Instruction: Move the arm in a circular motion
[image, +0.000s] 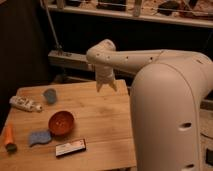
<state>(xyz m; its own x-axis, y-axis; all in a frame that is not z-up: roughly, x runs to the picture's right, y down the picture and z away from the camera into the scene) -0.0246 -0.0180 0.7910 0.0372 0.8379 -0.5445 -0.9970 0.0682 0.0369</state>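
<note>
- Off-white and smooth, the arm (150, 60) reaches from the bulky segment at the right across to a rounded elbow at upper centre. From there a short section turns downward.
- At its tip the gripper (106, 88) hangs over the far edge of the wooden table (105, 125), to the right of the cup and well apart from everything lying on the wood. Its two prongs point down, spread with a gap between them and nothing in it.
- Containers, two:
  - One red-orange bowl (61, 123) sits upright near the table's left middle, and only its own glossy inside shows.
  - One small blue-grey cup (50, 95) stands upright near the far left corner. I cannot tell what is in it.
- Other things, one of each:
  - A white tube (25, 104) lies on its side, left of the cup.
  - A blue sponge (39, 137) lies just beside the bowl at its front left.
  - An orange stick-shaped item (9, 136) is at the left edge.
  - A dark flat bar (70, 147) with a pale label lies in front of the bowl.
- That makes six loose things on the table.
</note>
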